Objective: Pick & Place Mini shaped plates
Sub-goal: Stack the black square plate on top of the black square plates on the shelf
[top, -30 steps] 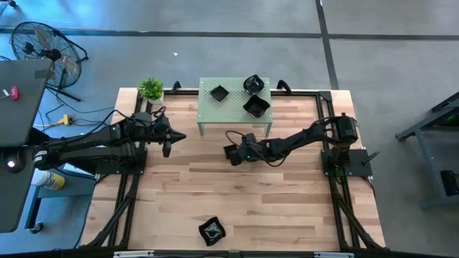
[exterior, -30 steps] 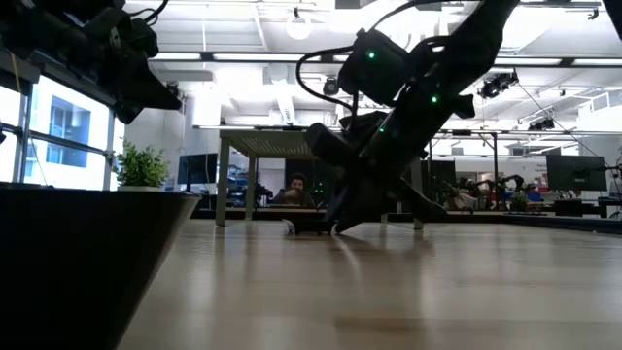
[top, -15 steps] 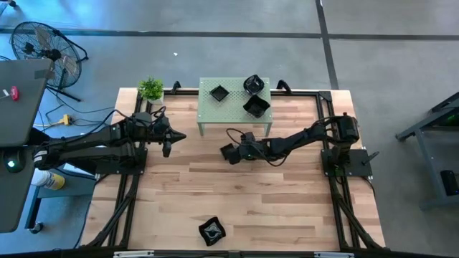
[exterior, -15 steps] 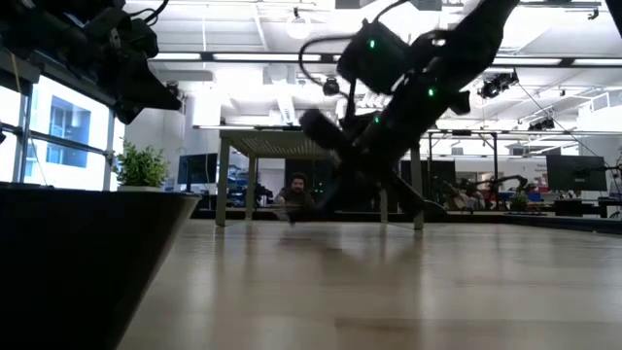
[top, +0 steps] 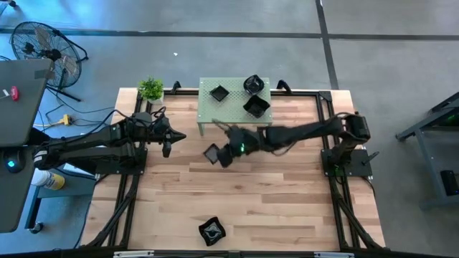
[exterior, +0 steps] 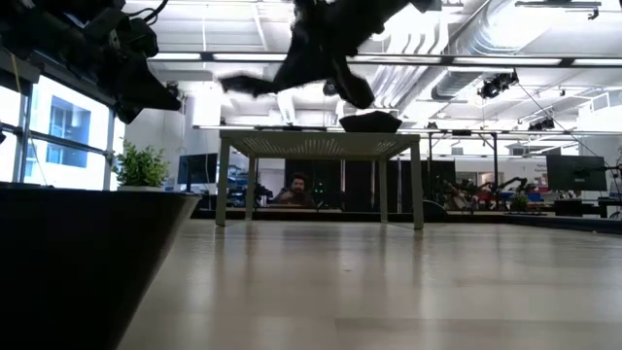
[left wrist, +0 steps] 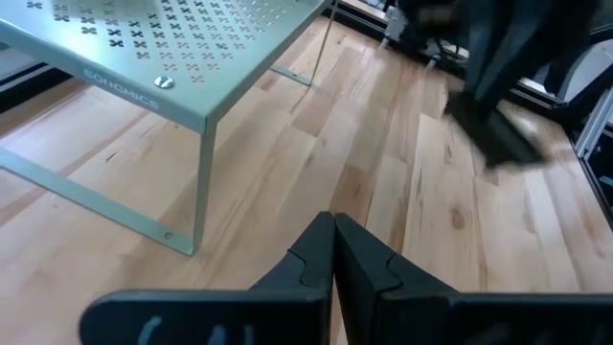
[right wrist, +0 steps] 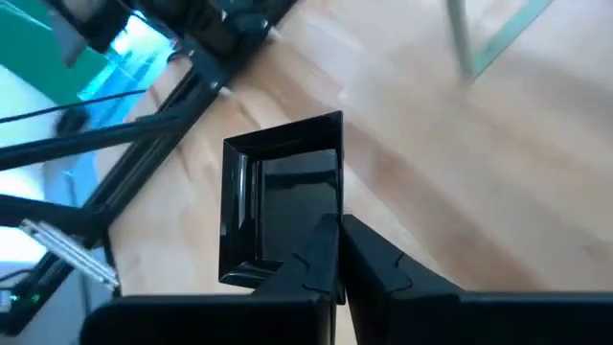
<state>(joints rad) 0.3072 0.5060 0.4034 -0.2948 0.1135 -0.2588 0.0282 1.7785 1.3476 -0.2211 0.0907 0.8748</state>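
A square glossy black mini plate (right wrist: 283, 196) is in my right gripper (right wrist: 335, 251), which is shut on it. In the high view, gripper (top: 223, 154) and plate (top: 212, 153) hang over the table's middle, just near-side of the pale green perforated stand (top: 215, 111). Three more plates rest on the stand's top: a square one (top: 219, 92), a rounded one (top: 252, 84) and another (top: 256, 107). A wavy plate (top: 211, 229) lies by the near edge. My left gripper (top: 168, 143) waits shut above the table's left part, its fingers (left wrist: 333, 254) touching nothing. My right gripper pinches the square plate by the raised rim (right wrist: 330, 213) on one side, near a corner, between its two fingers (right wrist: 321, 254). The plate is lifted clear of the table and sticks out beyond the fingertips, its hollow facing the wrist camera.
The stand's thin legs (left wrist: 201, 192) rest on the wooden table (top: 272, 201), with open wood near and to the right of it. A small potted plant (top: 150, 88) stands at the far left corner. A fan (top: 43, 46) stands on the floor beyond the table.
My right gripper, shut on the square plate, has risen from the table top to above the height of the stand's top and swung toward the table's left. The plate has been lifted clear of the wood. My left arm has kept still.
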